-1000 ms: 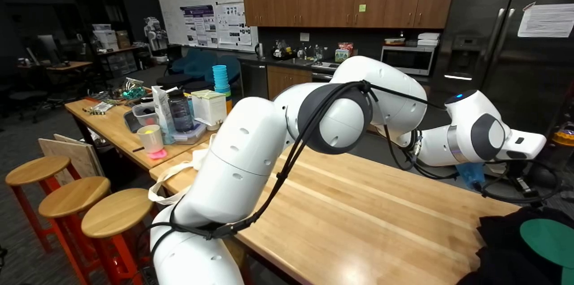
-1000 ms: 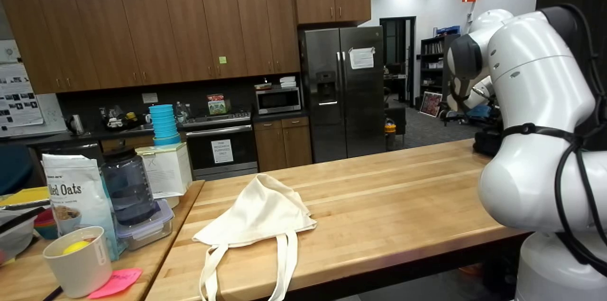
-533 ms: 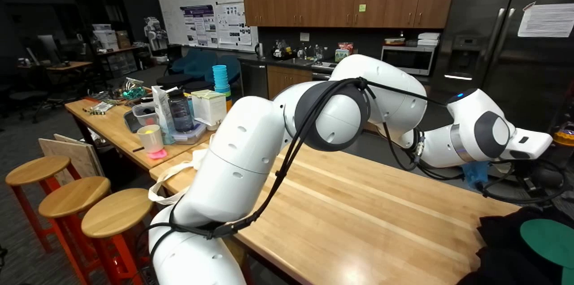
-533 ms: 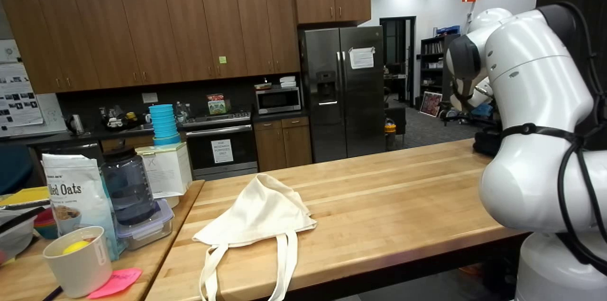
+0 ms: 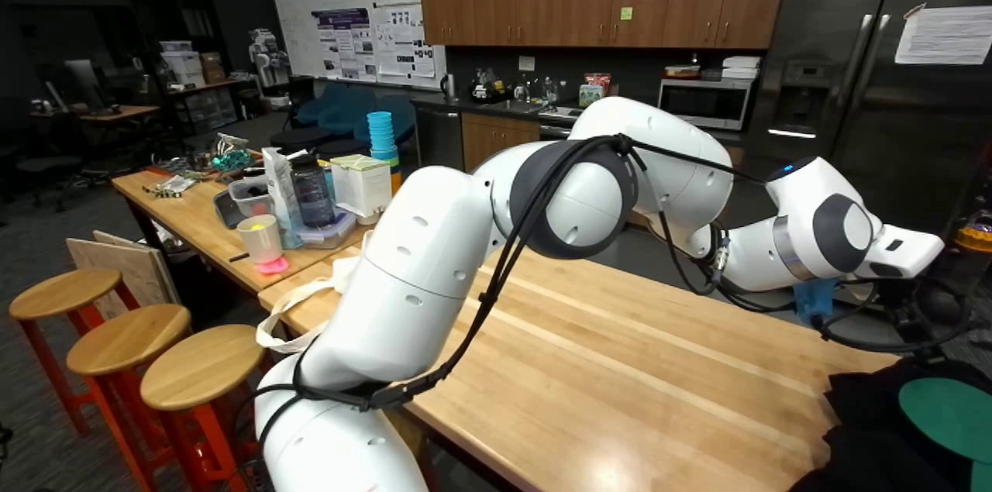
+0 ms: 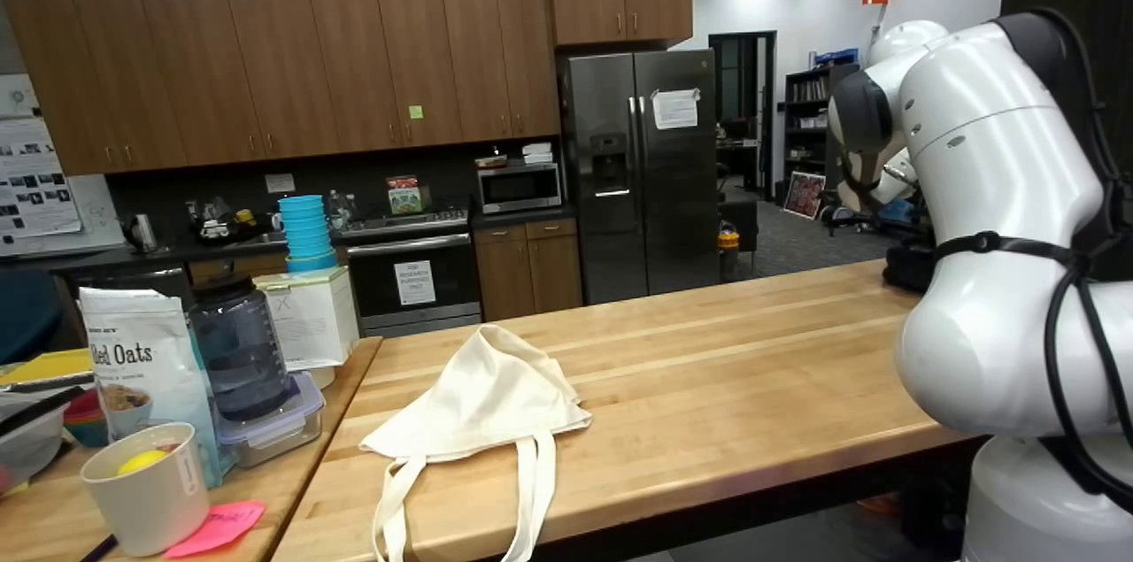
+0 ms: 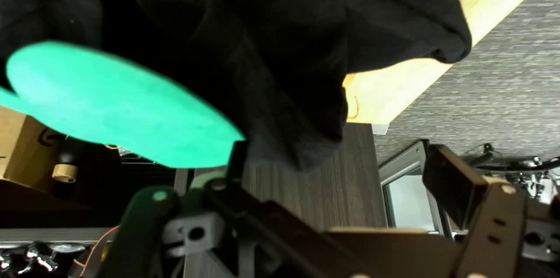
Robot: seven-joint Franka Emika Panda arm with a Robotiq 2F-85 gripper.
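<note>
Two fingers (image 7: 455, 184) wide apart, near a flat green object (image 7: 118, 105) and black cloth (image 7: 280, 46).

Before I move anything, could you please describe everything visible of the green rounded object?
The green object has a flat, smooth-looking, rounded face and a narrower strip running out of frame. Its material is unclear. It hides part of the black cloth at the end of the table; in the wrist view, a fingertip of the open claw overlaps one end, but contact cannot be confirmed.
</note>
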